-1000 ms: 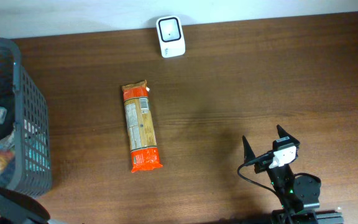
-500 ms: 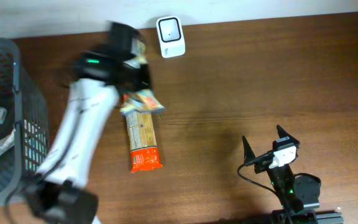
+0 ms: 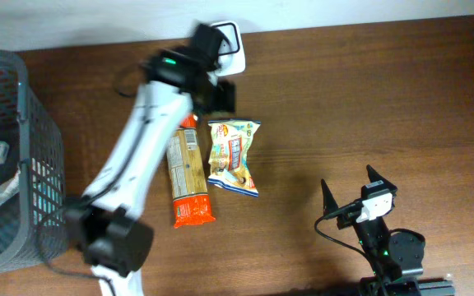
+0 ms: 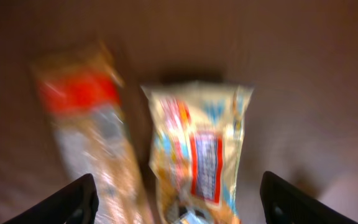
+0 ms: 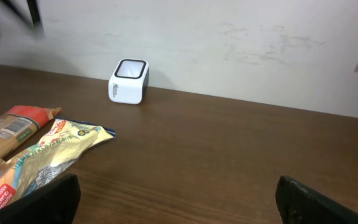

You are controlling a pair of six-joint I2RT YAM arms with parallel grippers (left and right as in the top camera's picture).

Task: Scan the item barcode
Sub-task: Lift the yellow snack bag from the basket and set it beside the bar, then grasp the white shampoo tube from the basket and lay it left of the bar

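My left gripper (image 3: 220,97) has swung in and let go — jaws wide above the bag (image 3: 234,156), lying at the pack's (image 3: 188,177) three o'clock. Right gripper (image 3: 348,181) open. Scanner (image 5: 128,81) shows whole only from the right wrist.

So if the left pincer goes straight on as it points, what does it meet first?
Probably the yellow snack bag, lying flat right ahead of the left pincer; the depth is unclear.
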